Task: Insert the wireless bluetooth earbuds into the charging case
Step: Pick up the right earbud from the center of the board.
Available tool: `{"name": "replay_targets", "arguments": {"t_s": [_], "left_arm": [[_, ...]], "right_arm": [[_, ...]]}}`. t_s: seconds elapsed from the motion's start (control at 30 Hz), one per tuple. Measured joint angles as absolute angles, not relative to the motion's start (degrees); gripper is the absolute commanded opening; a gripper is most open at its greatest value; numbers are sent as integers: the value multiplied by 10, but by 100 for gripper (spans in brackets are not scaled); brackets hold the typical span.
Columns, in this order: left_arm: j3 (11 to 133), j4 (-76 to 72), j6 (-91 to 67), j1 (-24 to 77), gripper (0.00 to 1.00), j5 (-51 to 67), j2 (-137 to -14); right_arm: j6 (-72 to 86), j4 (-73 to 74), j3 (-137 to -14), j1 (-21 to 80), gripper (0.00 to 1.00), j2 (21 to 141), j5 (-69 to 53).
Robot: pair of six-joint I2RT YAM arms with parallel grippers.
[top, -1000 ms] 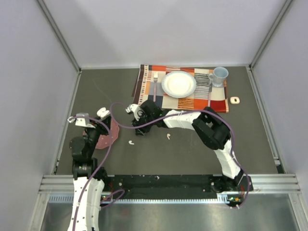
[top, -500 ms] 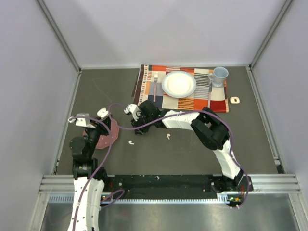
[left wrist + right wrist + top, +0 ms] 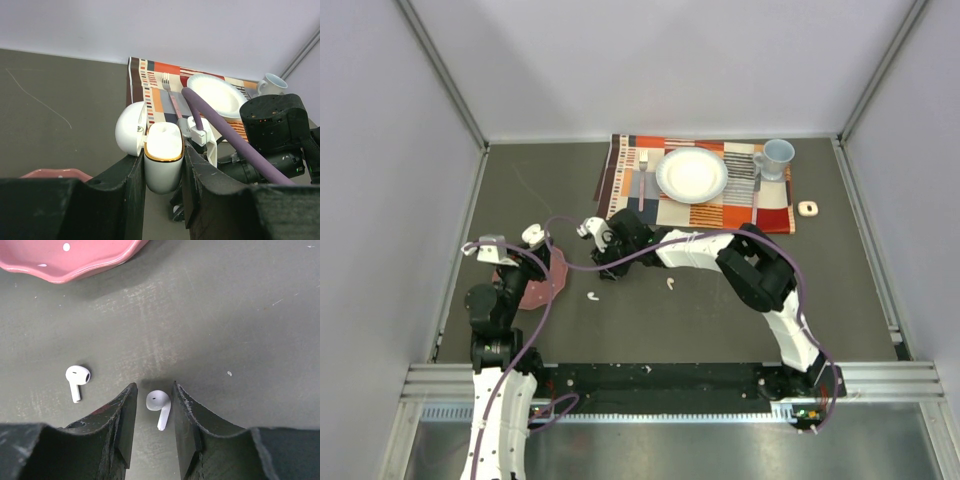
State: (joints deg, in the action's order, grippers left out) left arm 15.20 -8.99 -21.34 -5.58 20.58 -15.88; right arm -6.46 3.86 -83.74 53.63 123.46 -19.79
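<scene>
Just clear of the pink dish's (image 3: 75, 260) scalloped rim, on the side away from it, the right gripper (image 3: 153, 388) hangs low over the dark surface (image 3: 240, 315). Its fingers are parted, and one earbud (image 3: 159, 407) lies loose between them, touched by neither. A second earbud (image 3: 76, 380) lies beside it, nearer the dish and outside the fingers. From above, a third earbud (image 3: 670, 283) shows farther from the dish.

Raised off the surface near the dish, the left gripper (image 3: 164, 170) is clamped on the charging case (image 3: 162, 142), which stands upright with its lid (image 3: 129, 127) swung open. Glare on the case's top hides whether any earbud already sits inside.

My reading is that the step in hand is picking up the framed earbud, with nothing lifted yet. The next move calls for settling the fingers lower and pinching the bud across its body without flicking it away. It must then be carried to the open case and turned stem-down to suit a slot.
</scene>
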Motion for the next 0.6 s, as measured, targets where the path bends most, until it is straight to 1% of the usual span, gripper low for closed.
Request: {"name": "replay_targets", "arguments": {"t_s": [0.6], "left_arm": [[152,-90,-213,-56,0,205,-159]], "right_arm": [[-112,40,-836,539,35,1234,-191]]}}
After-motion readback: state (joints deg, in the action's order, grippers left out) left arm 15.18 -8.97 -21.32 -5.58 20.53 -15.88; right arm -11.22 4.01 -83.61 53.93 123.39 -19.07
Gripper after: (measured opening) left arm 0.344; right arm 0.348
